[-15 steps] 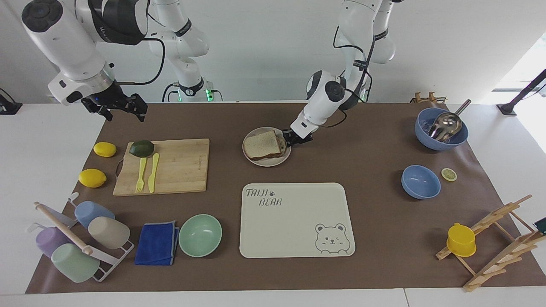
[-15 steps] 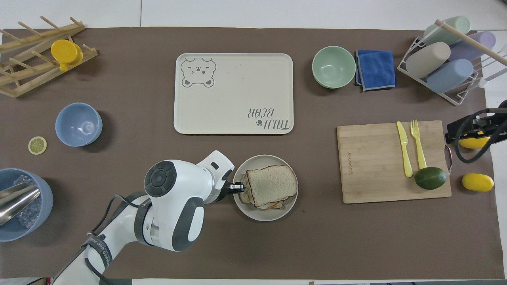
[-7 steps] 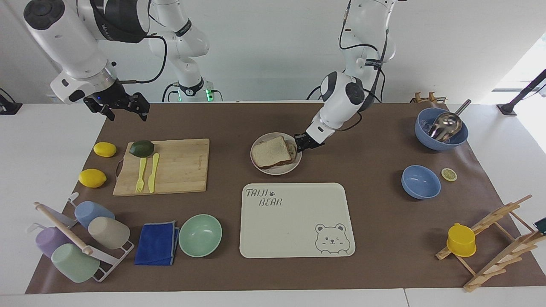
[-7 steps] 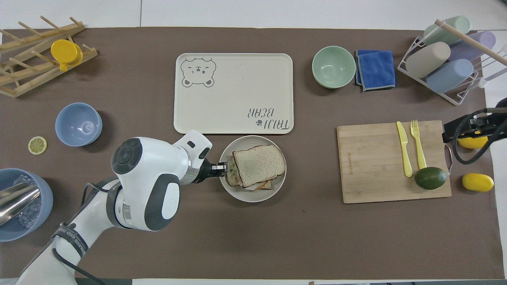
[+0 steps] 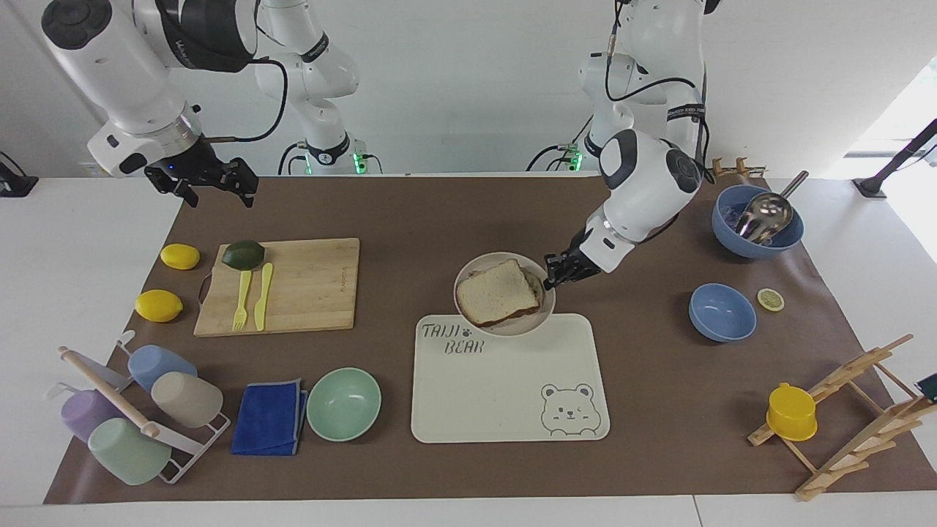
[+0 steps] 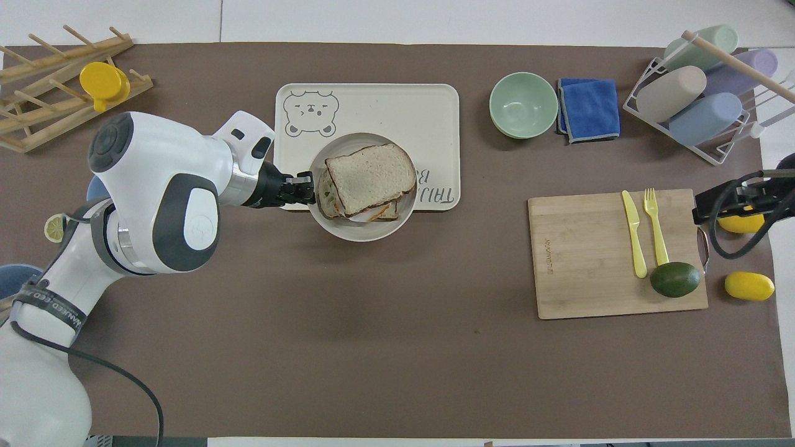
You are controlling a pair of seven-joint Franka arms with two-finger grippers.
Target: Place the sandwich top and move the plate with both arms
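While the left arm reached out low from its base, bent at the elbow with its wrist angled down, the left gripper (image 5: 550,277) had its jaws pinching the rim of the plate (image 5: 468,274) over the tray (image 5: 505,410) edge nearer the robots; the sandwich top (image 5: 495,291) lay on the stacked sandwich in the plate; the tray read "TAIJI BEAR"; the right gripper (image 5: 207,185) waited, jaws spread, raised over the bench (image 5: 410,212) at the right arm's end, above the cutting board (image 5: 307,285).
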